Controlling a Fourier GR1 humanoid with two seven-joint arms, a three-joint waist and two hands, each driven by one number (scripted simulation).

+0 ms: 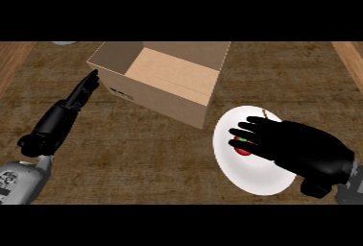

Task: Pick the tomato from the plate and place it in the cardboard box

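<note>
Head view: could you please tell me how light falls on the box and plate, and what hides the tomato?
In the head view, the cardboard box has a shaded left inner wall and a brighter facing panel; the plate is evenly white, without glare; the black right hand covers most of the tomato.

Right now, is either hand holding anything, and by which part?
The right hand holds nothing: it is open over the tomato on the plate. The left hand holds nothing.

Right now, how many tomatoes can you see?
1. The tomato lies on the white plate, mostly covered by the right hand; another could be hidden beneath it.
</note>
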